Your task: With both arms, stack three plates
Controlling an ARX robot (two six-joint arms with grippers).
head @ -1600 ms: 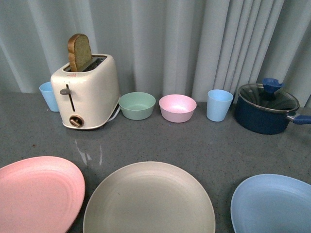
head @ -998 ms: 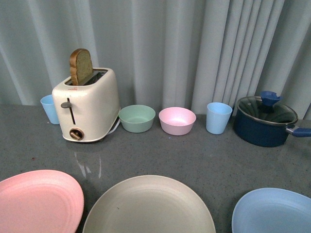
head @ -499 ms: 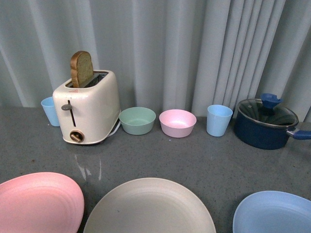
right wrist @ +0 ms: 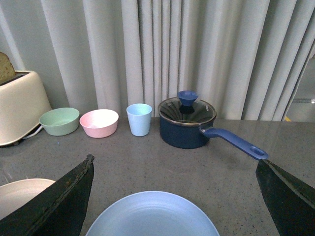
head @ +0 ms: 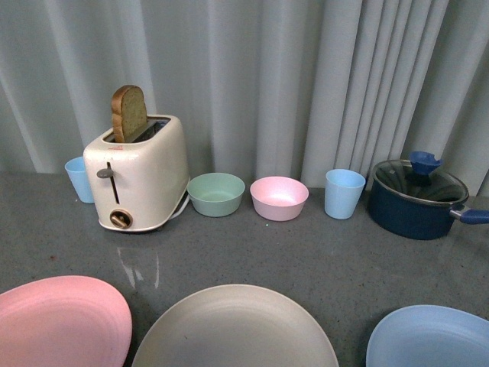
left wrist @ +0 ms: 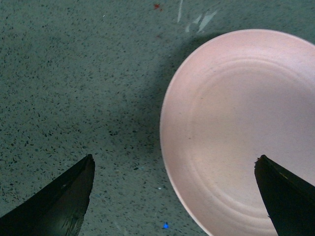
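Three plates lie in a row along the near edge of the grey counter in the front view: the pink plate [head: 57, 321] left, the beige-grey plate [head: 233, 329] middle, the light blue plate [head: 432, 336] right. No arm shows in the front view. My left gripper [left wrist: 174, 160] is open above the counter, straddling the rim of the pink plate [left wrist: 236, 123]. My right gripper [right wrist: 174, 164] is open and empty, hovering over the light blue plate [right wrist: 152, 216]; the beige-grey plate's edge [right wrist: 19, 194] shows beside it.
At the back stand a cream toaster [head: 141, 172] with a slice of bread [head: 128, 112], two blue cups [head: 77, 180] [head: 343, 193], a green bowl [head: 215, 193], a pink bowl [head: 279, 198] and a dark blue lidded pot [head: 419, 199] with a long handle [right wrist: 236, 142]. Curtains hang behind.
The front view has tilted upward: all objects sit lower in the picture and less of the three plates shows. Nothing on the counter has moved.
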